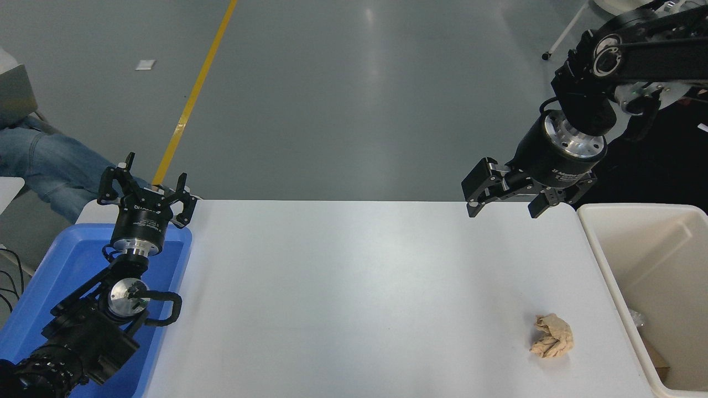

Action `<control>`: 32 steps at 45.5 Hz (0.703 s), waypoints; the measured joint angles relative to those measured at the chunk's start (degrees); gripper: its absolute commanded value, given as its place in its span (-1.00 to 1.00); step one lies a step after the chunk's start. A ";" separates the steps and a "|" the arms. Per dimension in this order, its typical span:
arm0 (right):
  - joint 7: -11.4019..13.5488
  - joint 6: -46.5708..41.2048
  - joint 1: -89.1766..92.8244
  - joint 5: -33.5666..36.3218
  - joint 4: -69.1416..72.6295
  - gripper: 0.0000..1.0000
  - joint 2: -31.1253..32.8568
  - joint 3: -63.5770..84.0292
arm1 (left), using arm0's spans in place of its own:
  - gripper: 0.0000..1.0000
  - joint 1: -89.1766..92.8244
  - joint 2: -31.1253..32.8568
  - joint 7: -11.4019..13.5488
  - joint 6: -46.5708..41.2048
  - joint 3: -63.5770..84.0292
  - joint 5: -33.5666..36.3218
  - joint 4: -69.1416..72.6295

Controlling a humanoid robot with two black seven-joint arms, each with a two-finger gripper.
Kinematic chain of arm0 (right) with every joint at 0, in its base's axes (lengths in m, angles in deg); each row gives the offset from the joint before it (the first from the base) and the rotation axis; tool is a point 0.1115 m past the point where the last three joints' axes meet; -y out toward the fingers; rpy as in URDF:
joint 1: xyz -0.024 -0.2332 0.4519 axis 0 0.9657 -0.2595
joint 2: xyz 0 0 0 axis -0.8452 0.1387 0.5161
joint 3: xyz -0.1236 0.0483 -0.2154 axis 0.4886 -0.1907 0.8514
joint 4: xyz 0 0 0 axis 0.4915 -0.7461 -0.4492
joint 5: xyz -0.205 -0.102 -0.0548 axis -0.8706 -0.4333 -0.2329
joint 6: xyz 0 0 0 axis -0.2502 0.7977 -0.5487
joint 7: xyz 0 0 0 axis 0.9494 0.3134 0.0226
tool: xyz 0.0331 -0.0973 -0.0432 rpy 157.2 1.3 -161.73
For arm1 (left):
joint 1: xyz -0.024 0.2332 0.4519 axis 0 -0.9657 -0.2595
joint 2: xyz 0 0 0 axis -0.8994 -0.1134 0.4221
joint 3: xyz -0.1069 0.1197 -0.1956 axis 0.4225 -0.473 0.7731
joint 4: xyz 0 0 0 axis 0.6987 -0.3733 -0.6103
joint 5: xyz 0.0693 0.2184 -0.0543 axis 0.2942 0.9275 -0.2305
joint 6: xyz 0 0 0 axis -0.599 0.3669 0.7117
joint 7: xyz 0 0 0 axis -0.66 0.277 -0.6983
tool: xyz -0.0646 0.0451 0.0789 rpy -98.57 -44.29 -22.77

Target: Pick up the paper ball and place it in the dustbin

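Note:
The paper ball (551, 335), a wrinkled tan wad, lies on the white table (354, 298) near its front right. The dustbin (608, 260), a large cream-white bin, stands just right of the table; some scraps lie at its bottom. My right gripper (504, 209) is open and empty, held up over the table's far right edge, well behind the paper ball and left of the bin's far corner. My left gripper (147, 188) is open and empty, parked at the lower left over the blue tray.
A shallow blue tray (50, 287) sits at the table's left end under the left arm. A person's jeans-clad leg (38, 166) shows at the left edge. A yellow floor line (193, 94) runs beyond the table.

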 measured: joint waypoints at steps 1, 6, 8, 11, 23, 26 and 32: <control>0.00 0.00 0.01 0.00 -0.01 1.00 0.00 0.00 | 0.98 0.00 0.00 0.00 0.00 0.00 0.00 0.00; 0.00 0.00 0.04 0.00 -0.02 1.00 0.00 -0.01 | 0.98 0.00 0.04 0.01 0.00 0.03 0.01 -0.01; 0.00 0.00 0.06 0.00 -0.02 1.00 0.01 -0.01 | 0.98 0.00 0.05 0.03 0.00 0.05 0.01 -0.01; 0.00 0.00 0.07 0.02 -0.02 1.00 0.03 -0.01 | 0.98 0.00 0.05 0.05 0.00 0.06 0.01 -0.01; 0.03 0.00 0.28 -0.07 -0.04 1.00 -0.01 0.04 | 0.98 0.00 0.03 0.05 0.00 0.07 0.01 -0.01; 0.03 0.00 0.36 -0.09 -0.04 1.00 -0.19 0.05 | 0.98 0.00 0.02 0.05 0.00 0.07 0.01 -0.01; 0.03 0.00 0.49 -0.11 -0.10 1.00 -0.52 0.07 | 0.98 0.00 0.01 0.05 0.00 0.07 0.01 -0.01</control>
